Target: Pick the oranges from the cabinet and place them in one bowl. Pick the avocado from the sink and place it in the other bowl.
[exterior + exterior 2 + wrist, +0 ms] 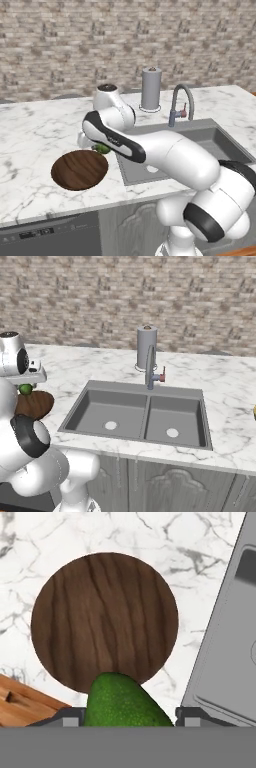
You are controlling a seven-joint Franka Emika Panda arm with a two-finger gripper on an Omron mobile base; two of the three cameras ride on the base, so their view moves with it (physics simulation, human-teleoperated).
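Nearest in the hand view: the gripper, jaws clamped on the avocado, which sits btwn the two dark tips w/ its narrow end pointing away from the hand, so long axis runs along the gripper's line of sight. Skin is dark green, pebbled, matte.

Key relation: the dark brown bowl lies straight ahead of the jaws, just past the fruit's tip. In the hand view the avocado's end overlaps the bowl's near rim, not its centre. Judgement: a short advance toward bowl centre, then release, should drop it in; letting go now risks the fruit landing on the rim and rolling onto the marble.

Bowl is round, shallow, wood-grain w/ dark streaks, empty as far as I can see. A lighter wooden floor shows at the lower left corner of the hand view.

From the left base view the avocado hangs just over the right far edge of the bowl, near the left rim of the sink. White marble counter w/ grey veins, glossy.

Farther: sink is a grey metal double basin, both halves look bare; arched faucet w/ red-marked handle behind it, grey paper-towel holder beyond, brick wall at back.
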